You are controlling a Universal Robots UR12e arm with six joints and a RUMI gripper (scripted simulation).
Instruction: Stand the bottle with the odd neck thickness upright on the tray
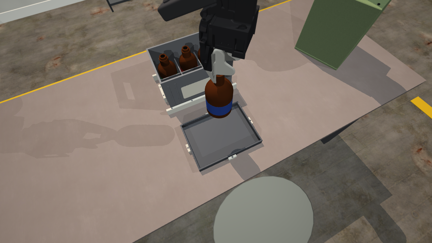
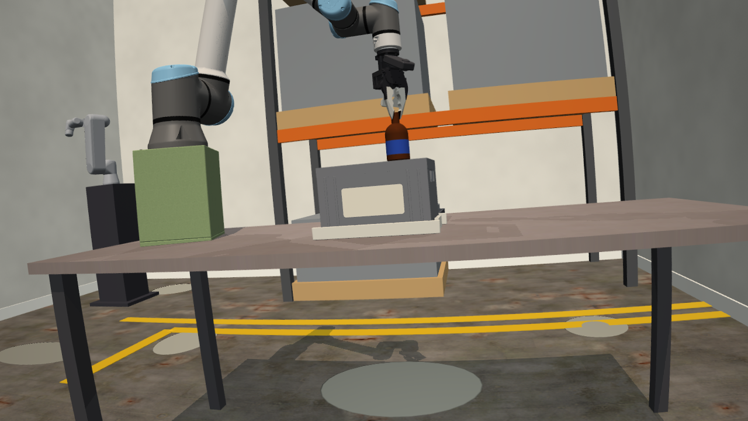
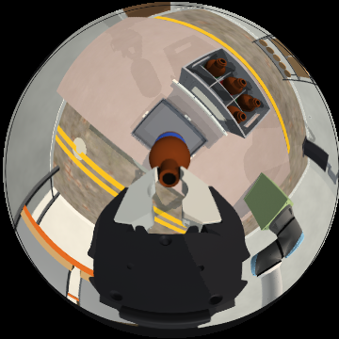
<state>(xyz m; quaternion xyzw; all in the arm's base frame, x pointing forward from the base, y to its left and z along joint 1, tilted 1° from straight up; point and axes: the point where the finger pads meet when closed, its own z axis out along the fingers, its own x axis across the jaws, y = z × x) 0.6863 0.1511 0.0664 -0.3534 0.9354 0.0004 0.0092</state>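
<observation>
My gripper (image 1: 219,76) is shut on the neck of a brown bottle with a blue band (image 1: 218,98). The bottle hangs upright, high in the air, over the far edge of the grey tray (image 1: 221,137). In the exterior view the bottle (image 2: 397,140) hangs under the gripper (image 2: 395,109), its base just above the crate's top. In the wrist view the bottle's mouth (image 3: 169,176) sits between my fingers with the tray (image 3: 169,128) below. The grey crate (image 1: 181,75) (image 3: 235,96) stands behind the tray and holds several brown bottles.
A green block (image 1: 336,28), the arm's base, stands at the table's far right. The table's front edge runs close past the tray. A shelf rack (image 2: 444,110) stands behind the table.
</observation>
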